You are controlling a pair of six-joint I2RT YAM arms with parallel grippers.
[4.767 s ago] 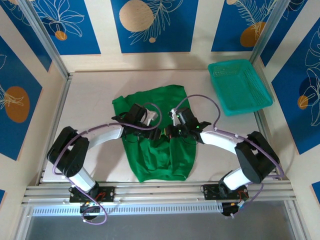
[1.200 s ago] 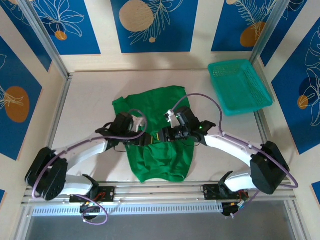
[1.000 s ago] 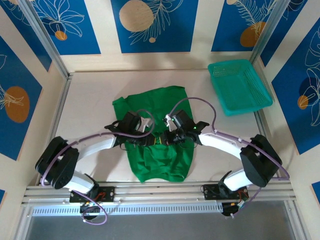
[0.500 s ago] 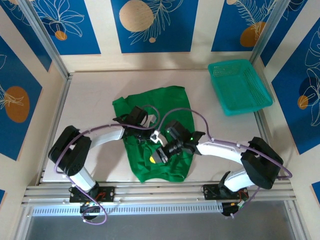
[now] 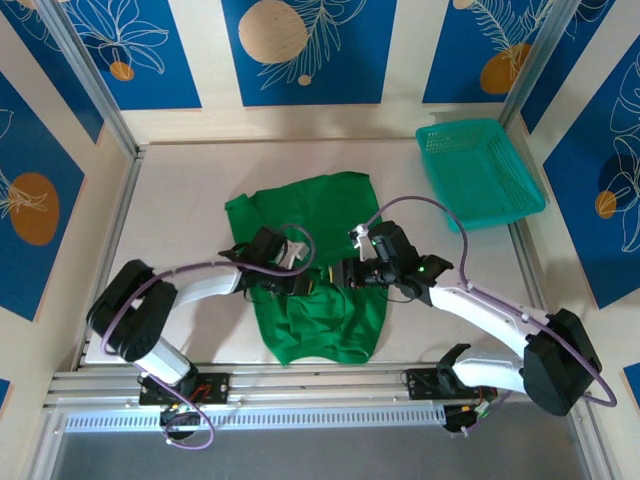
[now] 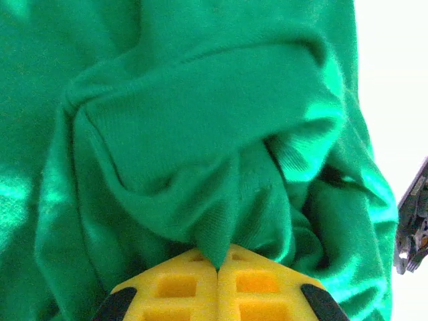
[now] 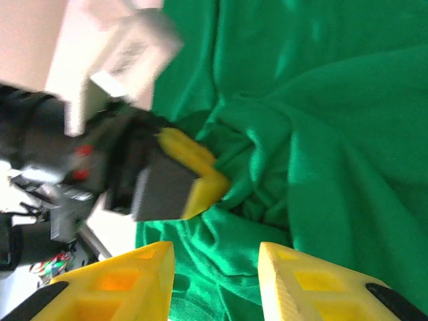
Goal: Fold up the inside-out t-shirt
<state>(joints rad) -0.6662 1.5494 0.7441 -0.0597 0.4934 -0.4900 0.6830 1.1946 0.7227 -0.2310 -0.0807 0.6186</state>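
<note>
The green t-shirt (image 5: 320, 310) lies rumpled in the middle of the table (image 5: 180, 200), its lower edge close to the bottom rail and its upper part spreading toward the upper left, well apart from the teal basket (image 5: 480, 175) at the upper right. In the left wrist view the left gripper (image 6: 218, 267) has its yellow pads pressed together at the bottom centre of the frame, pinching a small peak of cloth that rises into a thick, folded bunch. The right gripper (image 7: 215, 254) stands wide at the bottom of its own view, with nothing between its pads and gathered fabric beyond them. The left gripper's yellow tip shows just beside it at centre left. The likely step is taking a second hold so the two arms can spread or lift the cloth. The left pinch looks to catch only the tip of the bunch, so a pull could strip the fabric out of the pads. How many layers it holds is hard to tell from these views, and if front and back are caught together the shirt would lift as a wad rather than open flat. The two grippers sit very near each other, so a closing move by the right one risks striking the left fingers or taking the same fold.
</note>
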